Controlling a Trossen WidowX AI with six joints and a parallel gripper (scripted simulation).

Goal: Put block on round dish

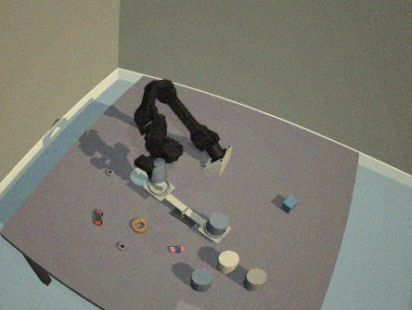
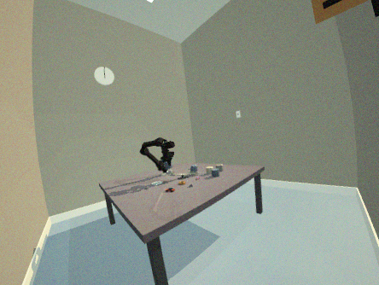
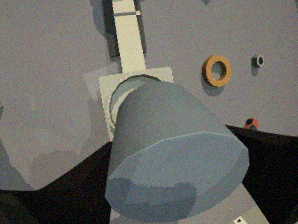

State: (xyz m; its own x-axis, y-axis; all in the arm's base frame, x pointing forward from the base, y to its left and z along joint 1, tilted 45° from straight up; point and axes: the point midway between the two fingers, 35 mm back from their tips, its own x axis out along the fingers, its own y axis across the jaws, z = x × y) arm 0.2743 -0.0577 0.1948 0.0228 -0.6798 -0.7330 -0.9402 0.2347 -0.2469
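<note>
Evidently the black gripper (image 1: pixel 159 163) (image 2: pixel 166 168) (image 3: pixel 164 139) holds a blue-grey tapered cup (image 1: pixel 159 172) (image 3: pixel 175 175), raised over one end of the cream balance (image 1: pixel 176 201) (image 2: pixel 181 174) (image 3: pixel 131 45). Block not discernible. Best to lift gently, keep clear of the other blue-grey cup (image 1: pixel 218 224) (image 2: pixel 194 169), and park away from the pale-blue round dish (image 1: pixel 139 176) (image 2: pixel 157 183).

Two cups (image 1: pixel 217 224) (image 2: pixel 194 169) (image 3: pixel 165 125), one balance (image 1: pixel 176 201) (image 3: pixel 131 45), one dish (image 1: pixel 138 176) (image 2: pixel 157 183). Near right, three cylinders (image 1: pixel 228 262) (image 2: pixel 215 172); far right, one block (image 1: pixel 289 203). Leftward, two small grey pieces (image 1: pixel 109 173) (image 3: pixel 258 61), one car (image 1: pixel 98 217) (image 2: pixel 170 189) (image 3: pixel 251 123), one ring (image 1: pixel 134 224) (image 2: pixel 182 183) (image 3: pixel 207 71).
</note>
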